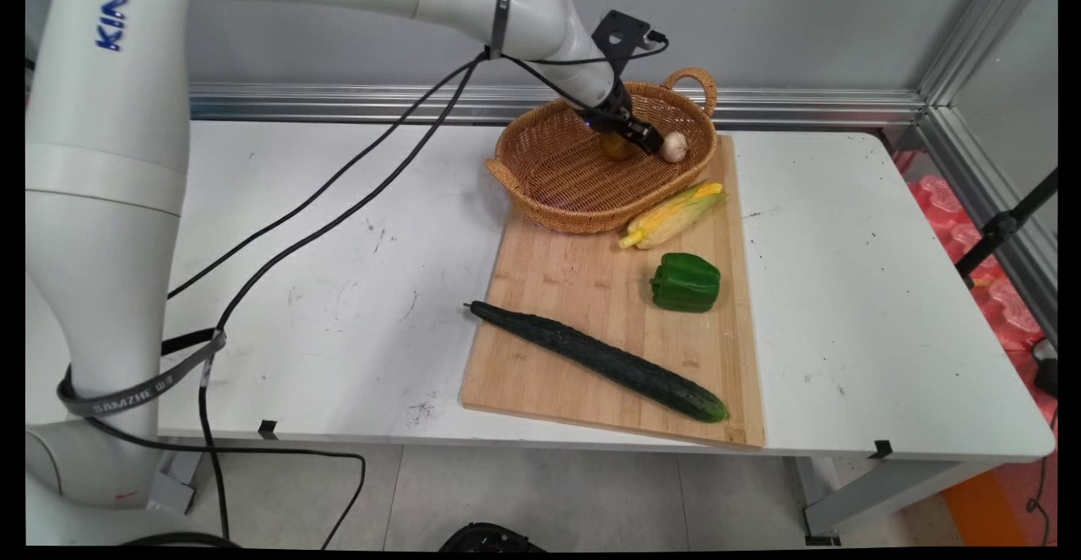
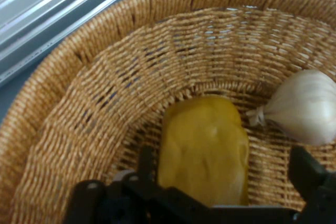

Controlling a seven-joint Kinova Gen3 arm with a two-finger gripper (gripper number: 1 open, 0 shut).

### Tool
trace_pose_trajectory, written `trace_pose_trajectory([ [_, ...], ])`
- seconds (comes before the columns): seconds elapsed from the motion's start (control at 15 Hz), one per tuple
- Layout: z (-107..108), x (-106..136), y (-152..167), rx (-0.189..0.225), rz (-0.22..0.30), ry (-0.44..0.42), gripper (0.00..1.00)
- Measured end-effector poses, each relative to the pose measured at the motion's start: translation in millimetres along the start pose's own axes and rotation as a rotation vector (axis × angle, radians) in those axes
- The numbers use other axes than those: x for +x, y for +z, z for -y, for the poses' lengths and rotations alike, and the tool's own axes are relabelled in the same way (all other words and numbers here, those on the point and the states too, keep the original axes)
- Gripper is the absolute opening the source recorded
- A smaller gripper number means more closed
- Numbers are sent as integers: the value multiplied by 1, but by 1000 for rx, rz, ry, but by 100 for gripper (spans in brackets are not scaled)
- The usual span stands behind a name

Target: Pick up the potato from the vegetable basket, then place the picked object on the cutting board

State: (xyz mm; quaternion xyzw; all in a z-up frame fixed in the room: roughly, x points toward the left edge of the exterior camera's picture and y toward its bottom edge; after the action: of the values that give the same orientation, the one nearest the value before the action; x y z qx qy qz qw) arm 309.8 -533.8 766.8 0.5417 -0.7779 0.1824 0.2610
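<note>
Nearest the main camera, a long dark cucumber [image 1: 598, 360] lies slantwise across the near part of a wooden cutting board [image 1: 549, 290], its stem end just past the board's left edge and its other end near the board's front right corner. Behind it, toward the board's right side, sits a green bell pepper [image 1: 685, 282], and beyond that an ear of corn [image 1: 671, 216] in its pale husk lies just beside the near rim of a wicker basket [image 1: 557, 180]. That basket rests on the far end of the board, which itself lies on the white table [image 1: 844, 290].

Reaching down into the basket from the upper left, the gripper [image 1: 635, 133] hangs low by the far wall. In the hand view its two black fingers [image 2: 310, 174] stand apart, wide open, with a yellow lumpy thing [image 2: 205, 148], perhaps a potato, lying on the basket floor between them; whether either finger actually touches it is hard to tell, and nothing looks clamped. A white garlic bulb [image 2: 304, 106] lies just to one side of the yellow piece, near the outer finger and against the woven wall [image 2: 105, 93]. From the main view the garlic [image 1: 673, 147] shows just right of the gripper, with the yellow piece [image 1: 615, 147] partly hidden under the hand.
</note>
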Motion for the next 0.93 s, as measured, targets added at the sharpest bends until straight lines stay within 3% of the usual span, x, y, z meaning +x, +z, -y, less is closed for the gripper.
trace_pose_trajectory([
  [0.07, 0, 1, 3, -1, 0, 3, 100],
  [0.13, 0, 2, 4, -2, 0, 7, 0],
  [0.47, 2, 6, -3, 3, 4, 42, 0],
  [0.93, -6, 16, -62, -10, 22, 135, 0],
])
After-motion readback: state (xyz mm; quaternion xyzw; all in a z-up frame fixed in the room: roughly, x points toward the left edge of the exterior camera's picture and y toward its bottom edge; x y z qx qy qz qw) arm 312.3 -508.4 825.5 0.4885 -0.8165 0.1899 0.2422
